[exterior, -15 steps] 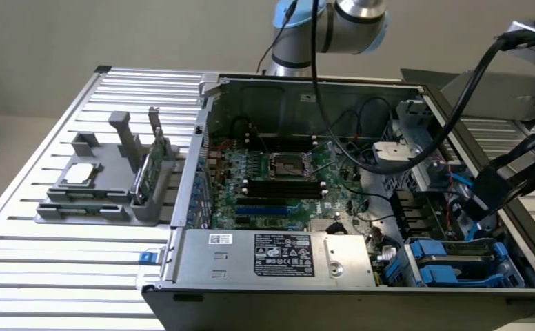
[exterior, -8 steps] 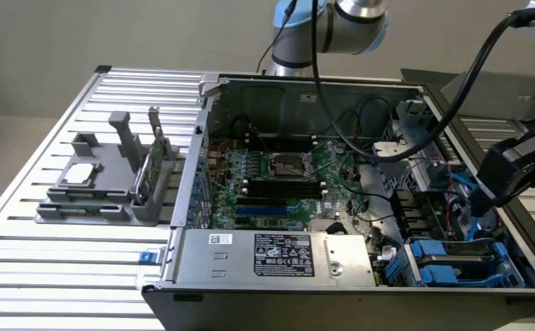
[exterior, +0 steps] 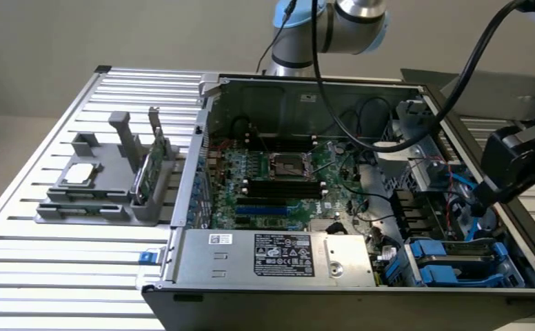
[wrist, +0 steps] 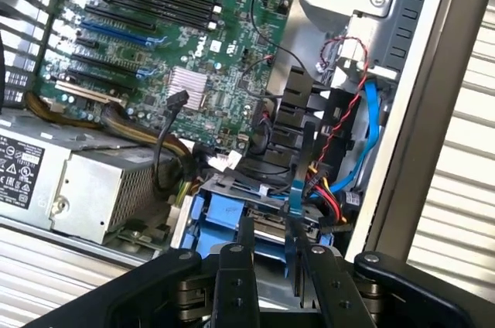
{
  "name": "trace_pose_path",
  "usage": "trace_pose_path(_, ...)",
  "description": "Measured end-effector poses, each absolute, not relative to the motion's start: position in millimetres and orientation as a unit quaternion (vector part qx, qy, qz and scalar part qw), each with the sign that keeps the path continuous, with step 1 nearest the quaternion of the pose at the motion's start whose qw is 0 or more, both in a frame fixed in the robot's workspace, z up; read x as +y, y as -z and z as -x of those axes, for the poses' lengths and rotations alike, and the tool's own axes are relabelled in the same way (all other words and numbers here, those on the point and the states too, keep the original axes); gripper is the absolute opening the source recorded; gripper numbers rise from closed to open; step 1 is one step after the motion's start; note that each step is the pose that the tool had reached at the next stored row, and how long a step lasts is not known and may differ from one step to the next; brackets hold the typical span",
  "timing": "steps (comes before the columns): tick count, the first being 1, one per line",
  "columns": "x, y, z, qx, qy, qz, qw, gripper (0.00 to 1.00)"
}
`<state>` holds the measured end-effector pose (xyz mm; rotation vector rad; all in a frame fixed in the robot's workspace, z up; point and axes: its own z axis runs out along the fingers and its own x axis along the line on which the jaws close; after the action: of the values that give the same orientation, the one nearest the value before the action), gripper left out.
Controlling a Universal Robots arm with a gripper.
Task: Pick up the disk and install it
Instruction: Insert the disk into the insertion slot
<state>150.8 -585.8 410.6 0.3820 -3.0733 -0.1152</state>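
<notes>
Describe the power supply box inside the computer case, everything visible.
The power supply is a rectangular box of bare silver-grey sheet metal, lying flat inside the open computer case against the wall nearest the exterior camera. A large black label and a small white sticker sit on top. One end is perforated; sleeved cables leave it beside the motherboard.

case (exterior: 267,103): matt grey metal | drive bracket (exterior: 451,265): blue plastic | hand (wrist: 269,227): matt black
</notes>
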Motion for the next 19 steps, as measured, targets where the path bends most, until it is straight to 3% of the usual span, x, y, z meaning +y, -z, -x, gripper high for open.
trace_pose_path(19, -578.6, -410.7, -168.8, -0.997, 0.02, -0.066, 0.021, 0.31)
